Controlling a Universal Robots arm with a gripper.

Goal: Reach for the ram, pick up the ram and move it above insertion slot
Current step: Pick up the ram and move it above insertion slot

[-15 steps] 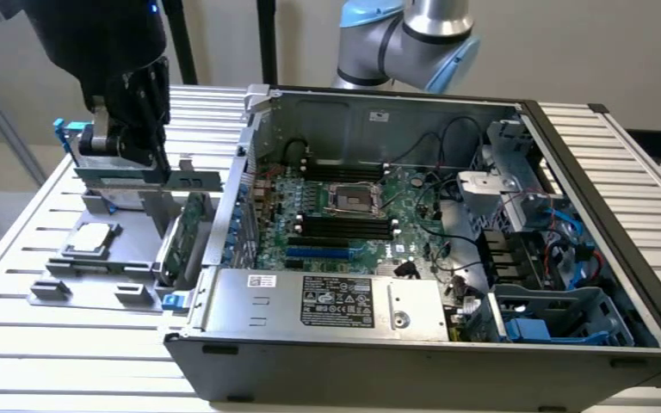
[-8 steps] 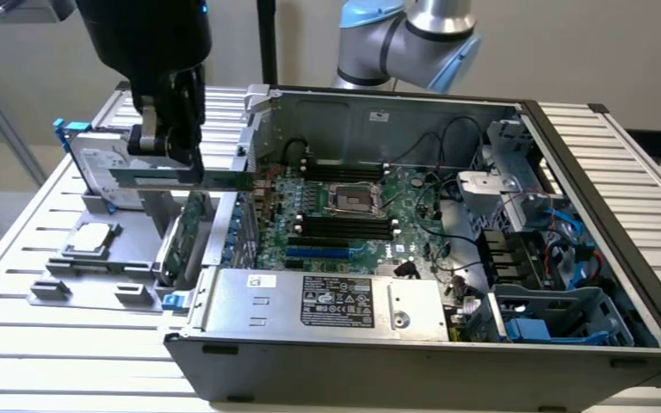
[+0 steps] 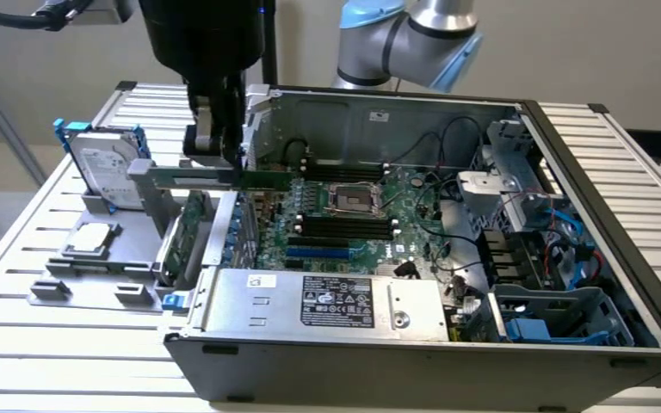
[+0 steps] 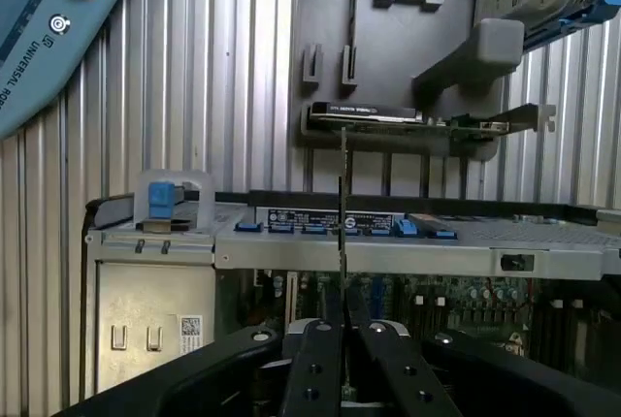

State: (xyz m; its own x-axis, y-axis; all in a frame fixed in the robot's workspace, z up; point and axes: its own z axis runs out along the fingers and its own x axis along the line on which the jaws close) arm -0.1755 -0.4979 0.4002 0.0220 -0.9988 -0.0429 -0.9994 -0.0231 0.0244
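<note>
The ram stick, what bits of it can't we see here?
Exterior view: the gripper covers part of the ram; its chips are too small to tell.
Wrist view: the ram stands edge-on, a thin line, so its faces are hidden; the fingers cover its near end.

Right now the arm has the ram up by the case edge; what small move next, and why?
Probably carry the ram, clamped in the gripper, a little toward the exterior view's right. It hangs over the case's edge, while the insertion slot lies further in on the motherboard.
</note>
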